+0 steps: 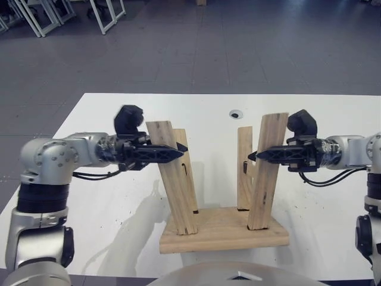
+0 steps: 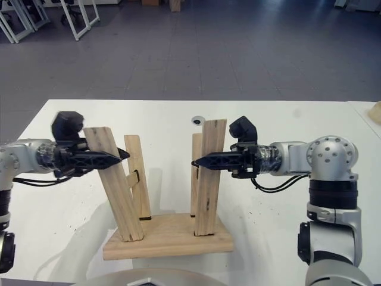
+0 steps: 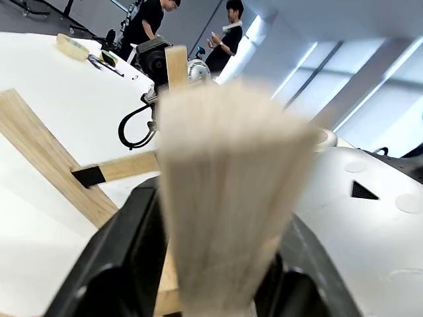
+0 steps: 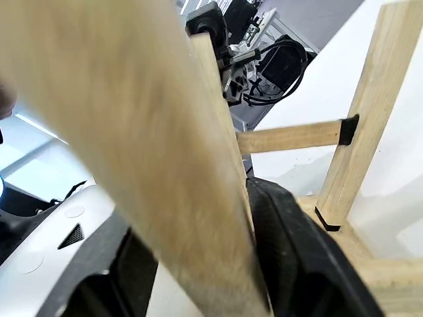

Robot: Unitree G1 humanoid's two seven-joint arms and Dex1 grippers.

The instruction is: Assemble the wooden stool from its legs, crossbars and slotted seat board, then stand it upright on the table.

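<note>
Bright, even overhead light on the white table (image 1: 309,119), throwing soft, pale shadows beneath the left gripper (image 1: 178,153) and beside the seat board (image 1: 223,235). At both wrists, badly out of focus right at the fingers: left front leg (image 3: 225,198) and right front leg (image 4: 152,152), each clamped, mere pale smears. Sharper well beyond the tips, with washed-out window glare behind.

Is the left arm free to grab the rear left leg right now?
Likely not yet: the left gripper is shut on the front left leg. The rear left leg stands just behind it, and its outer side looks open once that grip lets go.
</note>
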